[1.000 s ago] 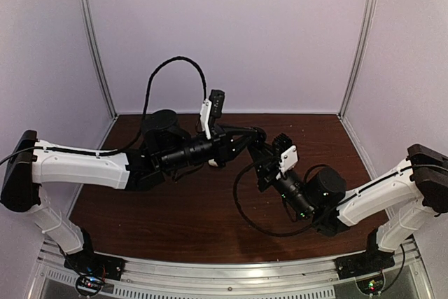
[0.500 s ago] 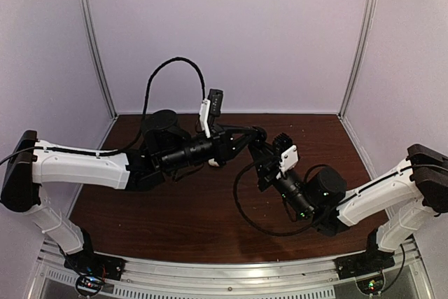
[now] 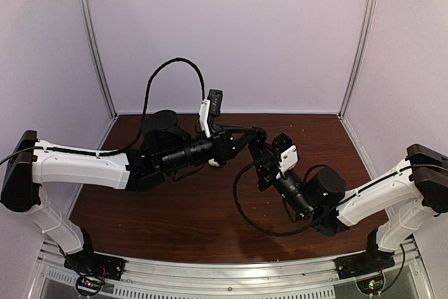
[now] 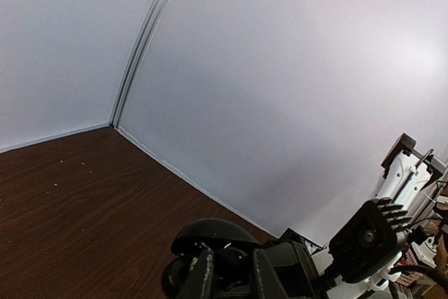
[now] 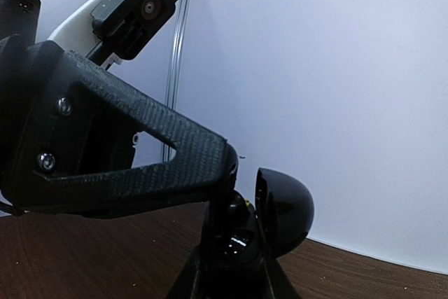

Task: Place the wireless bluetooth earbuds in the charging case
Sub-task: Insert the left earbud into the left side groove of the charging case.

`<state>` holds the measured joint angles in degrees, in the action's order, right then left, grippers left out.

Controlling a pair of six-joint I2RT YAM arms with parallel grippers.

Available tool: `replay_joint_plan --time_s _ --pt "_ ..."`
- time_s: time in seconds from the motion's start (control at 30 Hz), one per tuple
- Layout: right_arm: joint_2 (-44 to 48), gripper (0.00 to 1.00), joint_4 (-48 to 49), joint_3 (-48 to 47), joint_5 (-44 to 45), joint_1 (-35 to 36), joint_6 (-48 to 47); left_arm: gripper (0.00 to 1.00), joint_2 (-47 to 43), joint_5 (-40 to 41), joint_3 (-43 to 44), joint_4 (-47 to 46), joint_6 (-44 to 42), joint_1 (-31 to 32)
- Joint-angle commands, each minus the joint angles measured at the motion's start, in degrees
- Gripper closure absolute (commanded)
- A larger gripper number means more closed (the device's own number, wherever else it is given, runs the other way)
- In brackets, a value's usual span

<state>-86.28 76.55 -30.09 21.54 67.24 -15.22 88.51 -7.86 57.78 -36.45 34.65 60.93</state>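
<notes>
My right gripper [image 3: 261,147] is shut on the black charging case [image 5: 241,243], held above the table with its domed lid [image 5: 287,208] swung open. My left gripper [image 3: 253,133] reaches in from the left, and its carbon-weave fingers [image 5: 175,152] end right at the case's open top. In the left wrist view, my left gripper [image 4: 229,274] is shut on a small dark rounded earbud [image 4: 232,260], which sits at the case's well, just under the lid [image 4: 210,232]. I cannot tell how deep the earbud sits. No other earbuds are in view.
A small white thing [image 3: 213,162] lies on the brown table [image 3: 175,208], half hidden under my left arm. White walls close in the back and both sides. The right arm's cable [image 3: 241,204] loops low over the table.
</notes>
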Motion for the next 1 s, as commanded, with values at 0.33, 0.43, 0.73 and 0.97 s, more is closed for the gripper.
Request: replay_joint_plan --time_s 0.33,0.43,0.73,0.97 --pt "-1.3 1.0 5.7 -2.1 0.7 1.0 -0.8 0.89 1.9 2.6 0.0 0.8 0.0 -1.4" --pt "-1.5 1.0 5.7 -2.3 0.9 1.0 -0.8 0.89 2.0 2.1 0.0 0.3 0.4 -1.4" --pt "-0.8 1.0 8.3 -1.2 0.4 1.0 -1.3 0.84 0.4 8.0 -1.1 2.0 2.2 -1.5" --pt "-0.8 1.0 8.9 -1.0 0.3 1.1 -1.4 0.82 0.8 10.6 -1.1 3.8 3.4 -1.4"
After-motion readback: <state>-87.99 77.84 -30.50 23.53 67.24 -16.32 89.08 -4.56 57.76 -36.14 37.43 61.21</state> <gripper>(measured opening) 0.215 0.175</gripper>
